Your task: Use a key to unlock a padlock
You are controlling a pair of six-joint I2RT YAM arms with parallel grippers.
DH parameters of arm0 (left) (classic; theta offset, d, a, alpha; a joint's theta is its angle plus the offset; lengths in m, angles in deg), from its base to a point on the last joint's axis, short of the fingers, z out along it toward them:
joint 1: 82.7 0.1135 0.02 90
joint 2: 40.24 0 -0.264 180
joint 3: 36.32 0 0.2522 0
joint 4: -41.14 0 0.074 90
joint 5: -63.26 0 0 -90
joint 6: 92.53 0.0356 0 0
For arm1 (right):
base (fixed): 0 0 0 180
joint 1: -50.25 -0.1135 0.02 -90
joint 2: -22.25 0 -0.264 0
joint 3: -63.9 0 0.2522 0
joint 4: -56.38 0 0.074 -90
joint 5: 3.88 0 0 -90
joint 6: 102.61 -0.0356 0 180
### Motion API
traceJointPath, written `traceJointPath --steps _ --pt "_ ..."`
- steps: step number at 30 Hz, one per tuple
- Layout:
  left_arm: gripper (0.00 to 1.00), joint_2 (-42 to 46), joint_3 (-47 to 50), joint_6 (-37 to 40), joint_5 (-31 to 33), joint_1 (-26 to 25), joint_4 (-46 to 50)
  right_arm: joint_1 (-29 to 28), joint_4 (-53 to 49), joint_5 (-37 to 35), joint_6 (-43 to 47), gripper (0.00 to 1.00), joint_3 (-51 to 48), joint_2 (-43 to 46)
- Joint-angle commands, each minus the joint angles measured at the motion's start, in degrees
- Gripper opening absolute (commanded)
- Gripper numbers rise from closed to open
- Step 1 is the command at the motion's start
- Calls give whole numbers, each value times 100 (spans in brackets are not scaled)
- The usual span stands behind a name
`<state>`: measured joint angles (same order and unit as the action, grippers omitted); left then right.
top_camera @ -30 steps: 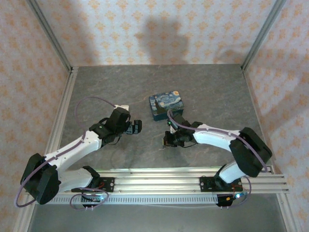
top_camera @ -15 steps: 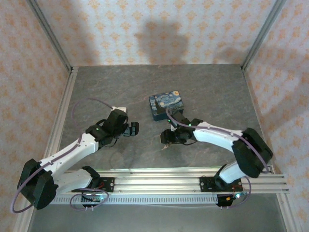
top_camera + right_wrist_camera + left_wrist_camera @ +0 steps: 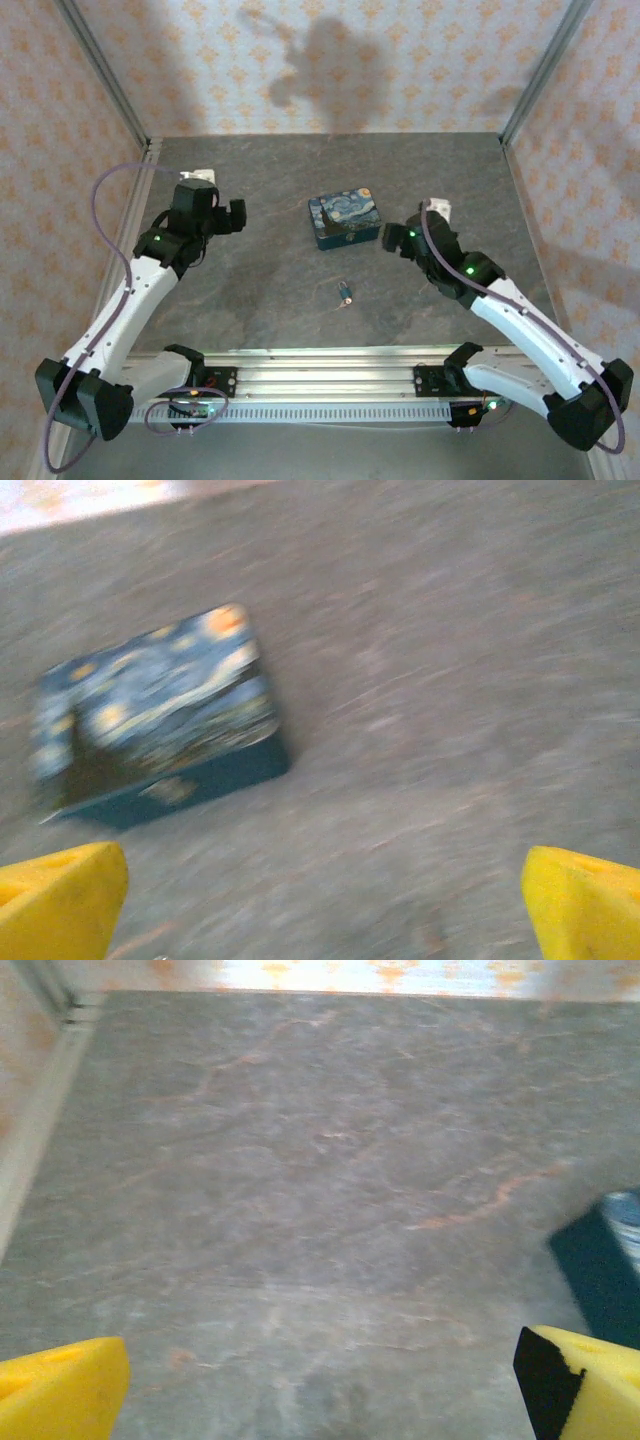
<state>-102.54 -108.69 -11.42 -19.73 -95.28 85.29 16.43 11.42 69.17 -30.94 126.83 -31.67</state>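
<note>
Right wrist view: the right claw [image 3: 322, 908] stands spread wide with nothing between its yellow fingers [image 3: 60, 900], just blurred grey counter [image 3: 450, 680] and the dark blue swirly-print box [image 3: 150, 705] ahead of it. A second ago, in the top view, this claw was shut and low over the counter on the near side of the box. Now it [image 3: 398, 238] has opened, lifted and swung out to the box's right.

The left claw [image 3: 320, 1390] is just as wide and empty. It [image 3: 232, 214] has also pulled back, from near that same spot to well out on the box's left.

A small dark lump, which I take for the padlock [image 3: 346, 291], lies bare on the counter on the box's near side, where the right claw was working. A pale sliver at its near end is probably the key [image 3: 341, 303]. The two look to be touching.

Both arms have let go and backed off, so the handling seems finished or paused. The lock is too small to tell whether its shackle has sprung.
</note>
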Motion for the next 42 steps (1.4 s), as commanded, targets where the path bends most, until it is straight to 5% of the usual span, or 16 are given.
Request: traceJointPath --steps 1,7,12,22,32,42 --pt "100 -144 183 509 464 429 -415 315 785 -1579 627 100 -583 97" --pt "100 -159 1458 1307 -187 739 -2040 1251 2952 -1564 1413 100 -1711 -63" --pt "100 -267 2275 1096 -681 740 -3234 1931 4951 -1346 1398 100 -2733 -436" --pt "100 -806 3547 1010 54 777 -5708 2815 7394 -653 1217 100 -3605 -1309" --pt "100 -1975 3999 1204 -302 826 -8018 3198 8662 44 1539 100 -3435 -2628" --pt "100 -2352 3406 1009 -393 1038 -7267 3103 7830 511 1860 99 -2651 -3341"
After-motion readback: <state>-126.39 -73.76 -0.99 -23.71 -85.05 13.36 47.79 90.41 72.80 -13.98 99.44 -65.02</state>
